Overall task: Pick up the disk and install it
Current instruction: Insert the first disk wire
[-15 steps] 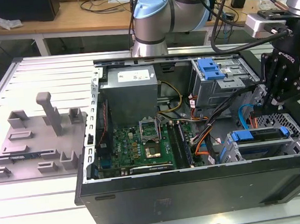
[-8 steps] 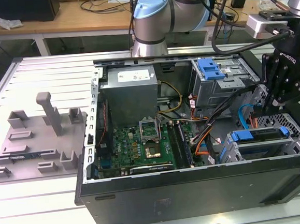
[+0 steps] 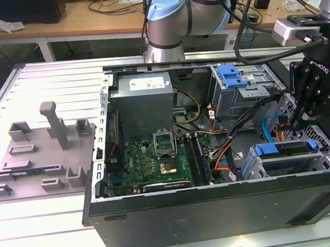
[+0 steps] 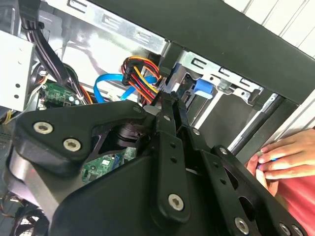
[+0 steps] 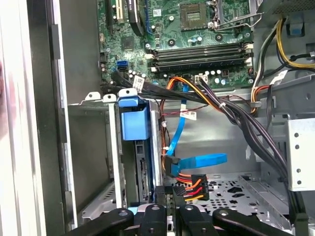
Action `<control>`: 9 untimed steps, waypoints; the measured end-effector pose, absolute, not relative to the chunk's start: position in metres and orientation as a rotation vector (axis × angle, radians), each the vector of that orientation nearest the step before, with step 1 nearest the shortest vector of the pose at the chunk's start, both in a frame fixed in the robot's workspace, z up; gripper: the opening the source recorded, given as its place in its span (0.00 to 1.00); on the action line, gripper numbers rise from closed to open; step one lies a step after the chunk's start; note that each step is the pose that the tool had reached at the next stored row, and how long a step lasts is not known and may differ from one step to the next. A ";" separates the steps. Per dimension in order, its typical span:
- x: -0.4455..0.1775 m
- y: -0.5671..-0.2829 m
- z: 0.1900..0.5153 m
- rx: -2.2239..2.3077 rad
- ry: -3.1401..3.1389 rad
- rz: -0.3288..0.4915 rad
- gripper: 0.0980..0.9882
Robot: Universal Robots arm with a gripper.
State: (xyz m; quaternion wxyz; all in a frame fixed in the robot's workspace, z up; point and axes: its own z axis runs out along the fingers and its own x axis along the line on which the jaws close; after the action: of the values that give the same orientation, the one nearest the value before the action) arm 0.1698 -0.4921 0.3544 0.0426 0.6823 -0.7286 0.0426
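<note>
The black two-finger gripper (image 3: 298, 121) hangs inside the open black computer tower case (image 3: 217, 211), fingers closed on the orange-red-yellow power cable plug (image 5: 189, 186). The flat silver disk with its bright blue plastic rail (image 3: 284, 148) sits in the grey metal drive cage (image 5: 91, 101) at the exterior view's right, near the gripper. A person's hand (image 4: 285, 157) lies beyond the case wall.
</note>
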 end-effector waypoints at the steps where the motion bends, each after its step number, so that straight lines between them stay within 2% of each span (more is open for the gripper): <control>1: 0.169 -0.492 0.354 2.091 -2.227 0.130 0.08; 9: 0.167 -0.501 0.353 2.124 -2.208 0.128 0.08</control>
State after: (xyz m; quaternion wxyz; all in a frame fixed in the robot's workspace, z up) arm 0.1673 -0.5013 0.3534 0.0375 0.6920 -0.7197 0.0416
